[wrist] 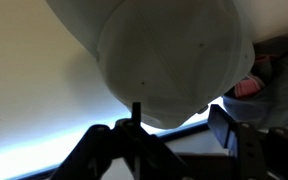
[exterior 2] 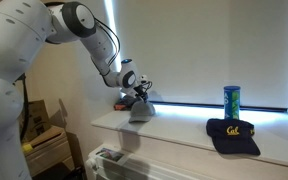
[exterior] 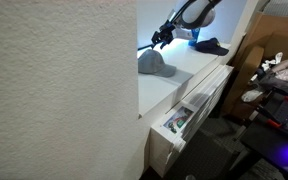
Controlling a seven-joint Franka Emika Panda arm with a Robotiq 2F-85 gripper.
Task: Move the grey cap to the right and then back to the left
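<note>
Soft light-grey cap (exterior: 154,64), crown up, on white sill (exterior: 192,68)

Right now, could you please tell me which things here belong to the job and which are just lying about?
Job in hand:
- grey cap
- claw, close over it

Lying about:
- dark cap with yellow "Cal" lettering
- upright blue-green container

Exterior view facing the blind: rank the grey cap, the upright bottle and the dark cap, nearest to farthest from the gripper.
1. The grey cap, right under the gripper, left of centre.
2-3. The upright bottle at the sill's back, the dark cap at its front, both far right: too close to call.
</note>
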